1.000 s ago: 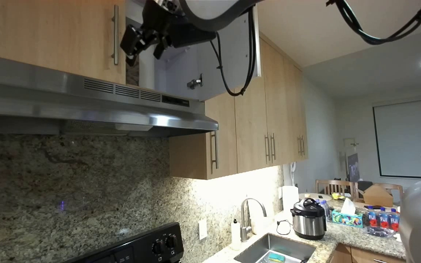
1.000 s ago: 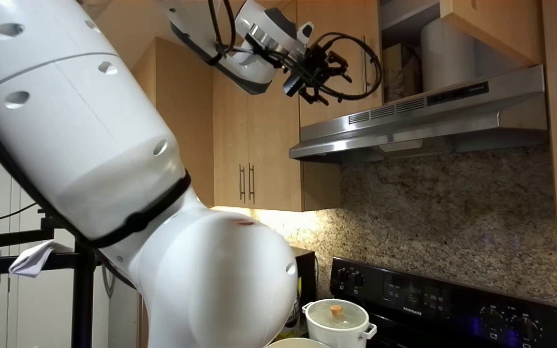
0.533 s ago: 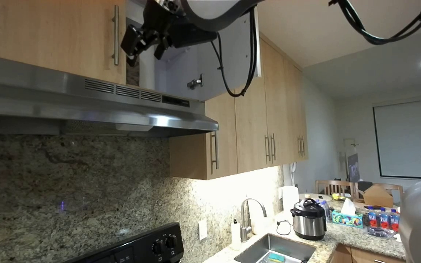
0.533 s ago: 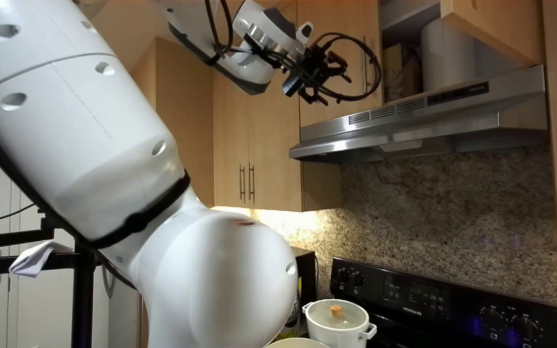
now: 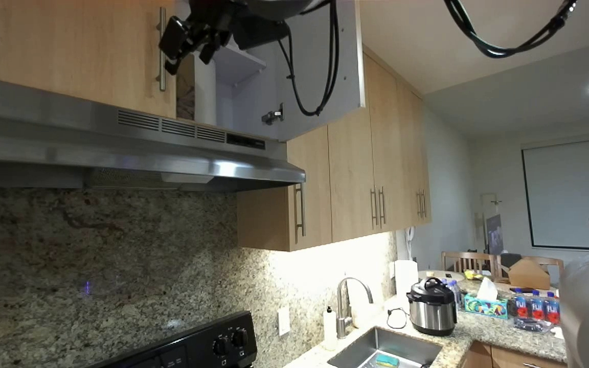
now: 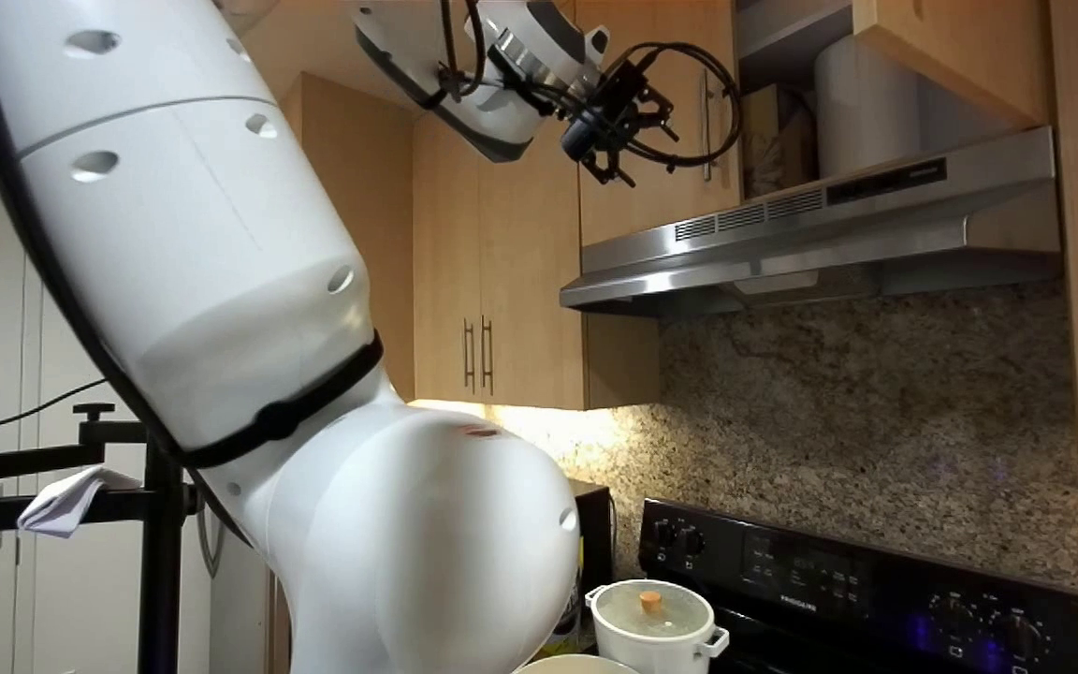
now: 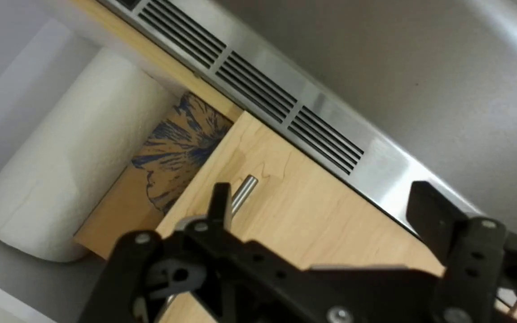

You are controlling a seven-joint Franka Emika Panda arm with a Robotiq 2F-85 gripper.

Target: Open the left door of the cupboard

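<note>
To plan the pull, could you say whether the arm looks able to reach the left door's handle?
Probably yes: the wrist view shows the gripper open near the handle, nothing between, though its cable might snag.

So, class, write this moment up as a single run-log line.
left door: shut | right door: open | gripper: open, near left door's bar handle | contact: unclear | white roll: inside cupboard
</note>
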